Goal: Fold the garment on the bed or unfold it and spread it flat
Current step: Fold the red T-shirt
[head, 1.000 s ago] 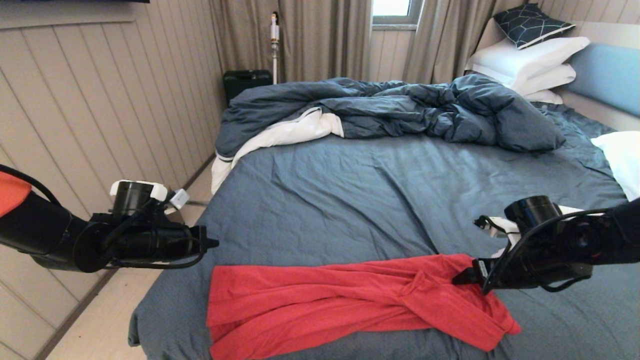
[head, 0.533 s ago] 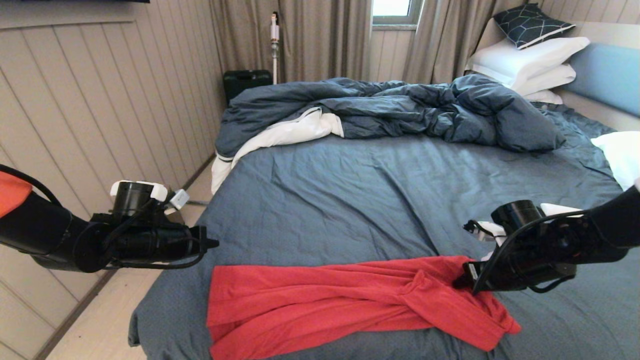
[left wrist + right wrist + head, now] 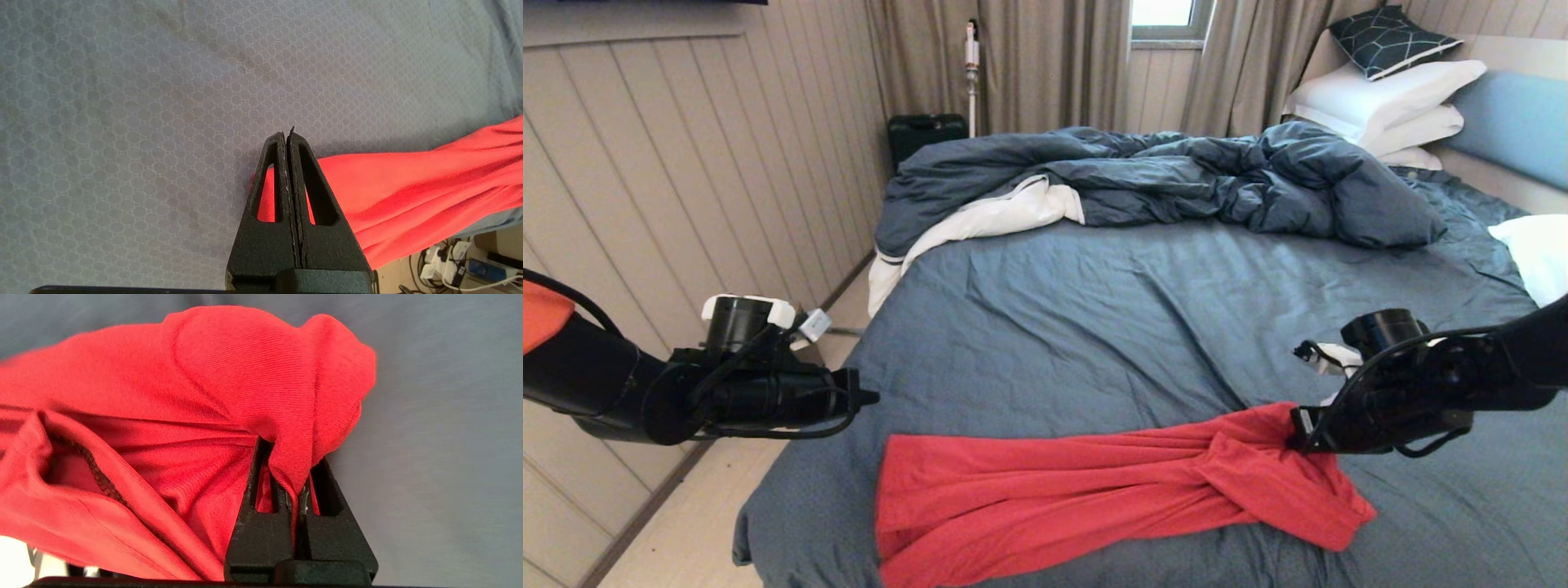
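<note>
One red short-sleeved cotton garment point(image 3: 1094, 490) lies bunched in a long twisted band across the near edge of the one large bed with a blue-grey quilted sheet point(image 3: 1111, 327). One rumpled dark blue duvet with white lining point(image 3: 1160, 180) sits toward twelve o'clock on the bed, and at about two o'clock three white pillows point(image 3: 1388, 102) are stacked against the light blue headboard point(image 3: 1515, 122), topped by one dark patterned cushion point(image 3: 1392, 37); a further white pillow point(image 3: 1539, 261) shows at three o'clock. There are two black end effectors. The right end effector point(image 3: 1294, 429), at about four o'clock, is clamped on a raised fold at the garment's right end; the right wrist view shows red cloth pinched between its closed black fingers point(image 3: 261, 486), with the rest of the garment point(image 3: 163, 416) stretching away toward nine o'clock from it. The left end effector point(image 3: 870, 398) hangs at about eight o'clock, over the bed's left edge, its fingers point(image 3: 273, 171) pressed together with nothing between them; the garment's point(image 3: 408, 192) left end lies below and just beyond it toward five o'clock, not touching.
</note>
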Tool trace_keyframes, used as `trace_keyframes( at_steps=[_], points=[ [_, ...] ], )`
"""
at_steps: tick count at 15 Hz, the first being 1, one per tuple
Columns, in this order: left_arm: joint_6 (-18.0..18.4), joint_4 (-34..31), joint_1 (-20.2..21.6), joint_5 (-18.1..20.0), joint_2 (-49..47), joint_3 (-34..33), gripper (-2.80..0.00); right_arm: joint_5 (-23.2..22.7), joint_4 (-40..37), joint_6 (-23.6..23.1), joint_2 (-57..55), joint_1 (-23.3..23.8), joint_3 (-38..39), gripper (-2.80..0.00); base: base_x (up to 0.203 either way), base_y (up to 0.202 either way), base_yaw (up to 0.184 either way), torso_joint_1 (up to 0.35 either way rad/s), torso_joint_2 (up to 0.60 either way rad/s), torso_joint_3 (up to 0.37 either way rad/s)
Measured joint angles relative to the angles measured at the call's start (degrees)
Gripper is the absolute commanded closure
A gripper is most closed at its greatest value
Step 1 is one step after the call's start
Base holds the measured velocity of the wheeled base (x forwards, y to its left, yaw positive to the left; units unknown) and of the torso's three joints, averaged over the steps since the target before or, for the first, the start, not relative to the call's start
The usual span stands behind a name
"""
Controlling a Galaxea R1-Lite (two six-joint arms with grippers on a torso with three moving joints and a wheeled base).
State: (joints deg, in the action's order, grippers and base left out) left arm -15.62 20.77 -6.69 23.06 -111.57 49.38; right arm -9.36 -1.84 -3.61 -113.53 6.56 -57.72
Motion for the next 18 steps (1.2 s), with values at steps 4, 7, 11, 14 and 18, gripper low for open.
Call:
trace_keyframes(
  at_steps=[4, 7, 11, 14, 18],
  points=[
    [0.0, 0.0, 0.1, 0.1, 0.0, -0.1, 0.0, 0.0, -3.1, -2.4, -0.8, 5.9, -4.3, 0.0, 0.0, 0.0, 0.0, 0.0, 0.0, 0.0],
    [0.0, 0.0, 0.1, 0.2, 0.0, -0.1, 0.0, 0.0, -4.7, -5.3, -3.0, 12.2, -8.8, 0.0, 0.0, 0.0, 0.0, 0.0, 0.0, 0.0],
    [0.0, 0.0, 0.2, 0.1, -0.1, -0.1, 0.0, 0.1, -9.7, -9.0, -7.7, 20.1, -17.6, 0.0, 0.0, 0.0, 0.0, 0.0, 0.0, 0.0],
    [0.1, 0.0, 0.1, 0.0, -0.2, 0.0, 0.0, 0.4, -10.3, -9.7, -11.0, 23.2, -21.3, 0.0, 0.0, 0.0, 0.0, 0.0, 0.0, 0.0],
    [0.1, 0.0, 0.1, 0.0, -0.2, 0.0, 0.0, 0.8, -10.3, -9.7, -13.3, 24.1, -23.0, 0.0, 0.0, 0.0, 0.0, 0.0, 0.0, 0.0]
  ],
)
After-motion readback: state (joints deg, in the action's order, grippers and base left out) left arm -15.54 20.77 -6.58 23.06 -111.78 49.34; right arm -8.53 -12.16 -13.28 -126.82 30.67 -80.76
